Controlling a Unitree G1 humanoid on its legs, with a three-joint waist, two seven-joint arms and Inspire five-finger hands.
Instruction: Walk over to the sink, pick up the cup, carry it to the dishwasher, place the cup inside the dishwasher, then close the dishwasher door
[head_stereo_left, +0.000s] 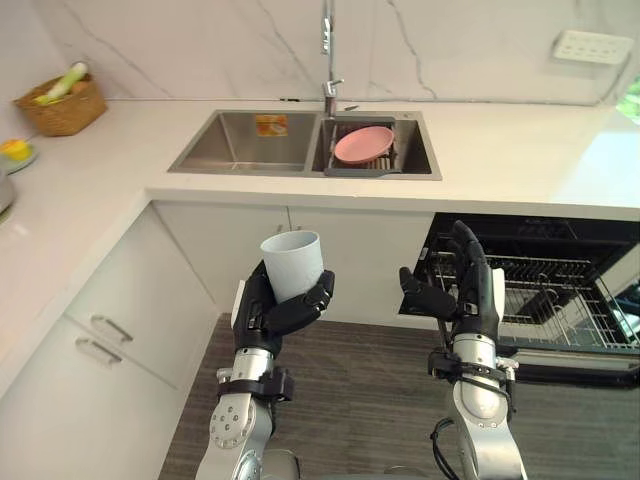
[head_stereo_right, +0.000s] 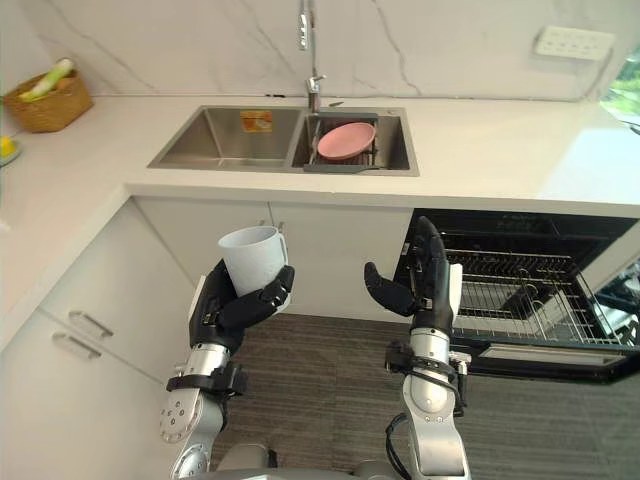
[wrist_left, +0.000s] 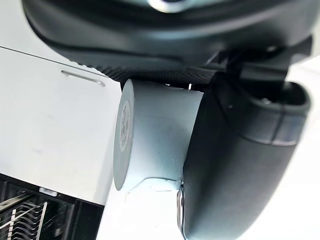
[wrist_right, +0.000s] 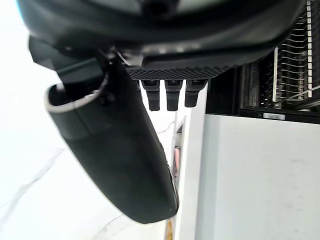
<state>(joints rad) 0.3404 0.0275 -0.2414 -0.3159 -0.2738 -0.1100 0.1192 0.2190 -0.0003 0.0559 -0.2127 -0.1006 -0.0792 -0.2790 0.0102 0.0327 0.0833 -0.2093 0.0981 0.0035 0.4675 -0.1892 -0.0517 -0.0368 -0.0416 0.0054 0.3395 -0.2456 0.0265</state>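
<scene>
Fingers (head_stereo_left: 303, 300) of the left hand (head_stereo_left: 262, 312) are curled round the lower half of the cup (head_stereo_left: 293, 262), with the thumb on the other side, so the cup is clamped from both sides. It is a pale grey-blue cup, held upright with its mouth up. It is in the air over the floor, in front of the white cupboard doors and below the edge of the counter (head_stereo_left: 500, 160). The upright hold looks meant to keep it steady while it is carried. The left wrist view shows the cup's round base and side close against the dark hand.

Farther off, set into the counter, is the sink (head_stereo_left: 240, 140). Its left basin is bare, and in its right basin a pink plate (head_stereo_left: 363, 143) lies on a dark rack under the tap (head_stereo_left: 327, 60). The pick-up from the sink seems done, and the carrying step is in hand.

To the right of the cup, and apart from it, the right hand (head_stereo_left: 468, 295) stands raised with its fingers straight and the thumb spread wide, holding nothing. It is probably free for the door later.

Farthest right, the dishwasher (head_stereo_left: 560, 300) is open under the counter, its door down and its wire rack in view, ready to take the cup. The cup has to go right and down into that rack before the door can be shut.
</scene>
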